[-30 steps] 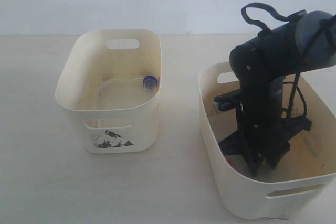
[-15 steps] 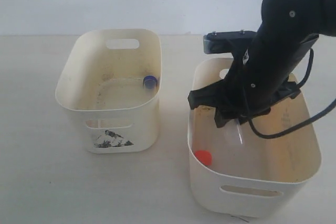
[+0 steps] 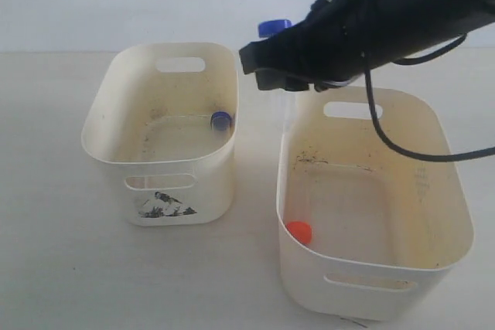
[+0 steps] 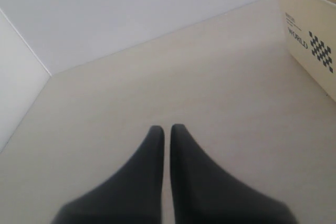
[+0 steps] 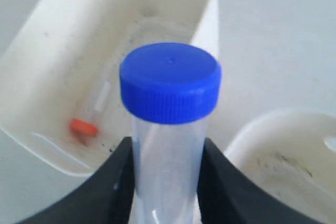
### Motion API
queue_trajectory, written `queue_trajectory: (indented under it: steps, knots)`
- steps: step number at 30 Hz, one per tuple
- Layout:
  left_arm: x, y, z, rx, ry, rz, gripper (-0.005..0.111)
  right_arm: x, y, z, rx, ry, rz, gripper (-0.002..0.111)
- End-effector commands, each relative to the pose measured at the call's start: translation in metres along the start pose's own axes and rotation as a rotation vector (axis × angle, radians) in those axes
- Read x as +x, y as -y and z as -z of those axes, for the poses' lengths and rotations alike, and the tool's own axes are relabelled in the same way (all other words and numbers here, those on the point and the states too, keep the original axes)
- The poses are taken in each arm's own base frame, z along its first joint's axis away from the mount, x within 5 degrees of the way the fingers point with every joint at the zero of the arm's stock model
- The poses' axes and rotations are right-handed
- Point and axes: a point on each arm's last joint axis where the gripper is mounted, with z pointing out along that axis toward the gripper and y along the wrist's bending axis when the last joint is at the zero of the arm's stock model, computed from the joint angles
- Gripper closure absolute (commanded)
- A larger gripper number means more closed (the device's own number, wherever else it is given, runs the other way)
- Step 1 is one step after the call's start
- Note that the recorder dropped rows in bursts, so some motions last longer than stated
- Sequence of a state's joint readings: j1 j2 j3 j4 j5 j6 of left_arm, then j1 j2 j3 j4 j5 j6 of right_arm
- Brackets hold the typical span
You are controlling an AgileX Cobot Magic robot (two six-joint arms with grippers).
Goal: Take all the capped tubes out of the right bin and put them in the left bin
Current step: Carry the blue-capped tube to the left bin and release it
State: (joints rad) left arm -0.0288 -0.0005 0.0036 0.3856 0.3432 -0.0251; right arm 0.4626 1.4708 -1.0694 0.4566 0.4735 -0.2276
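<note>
Blue-capped tube (image 5: 169,85) clamped upright in right gripper (image 5: 167,150) near right bin (image 3: 371,291) rim; orange-capped tube (image 3: 299,231) lies inside; left gripper (image 4: 167,129) fingers pressed together.

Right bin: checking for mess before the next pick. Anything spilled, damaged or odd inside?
Nothing spilled or damaged. The dark specks are print on the far wall of the right bin, and one orange-capped tube lies in its near-left corner.

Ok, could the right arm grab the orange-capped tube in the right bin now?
Probably not yet: its tool is shut on a blue-capped tube. The orange-capped tube lies uncovered in the right bin, open from above.
</note>
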Motion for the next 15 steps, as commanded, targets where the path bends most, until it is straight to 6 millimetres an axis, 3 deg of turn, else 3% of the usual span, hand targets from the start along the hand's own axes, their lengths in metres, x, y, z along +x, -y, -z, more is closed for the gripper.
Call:
queue_trajectory:
  steps: [1, 10, 12, 15]
  knots:
    - [-0.001, 0.000, 0.000, 0.004, 0.007, 0.012, 0.102, -0.020, -0.018, -0.013, -0.099, 0.081, 0.113, 0.108]
    - [-0.001, 0.000, 0.000, 0.004, 0.007, 0.012, 0.102, -0.041, -0.035, -0.076, -0.134, 0.056, 0.182, 0.104]
    - [-0.001, 0.000, 0.000, 0.004, 0.007, 0.012, 0.102, -0.044, -0.037, -0.086, -0.141, 0.047, 0.194, 0.091]
    - [-0.001, 0.000, 0.000, 0.004, 0.007, 0.012, 0.102, -0.048, -0.038, -0.096, -0.154, 0.040, 0.185, 0.056]
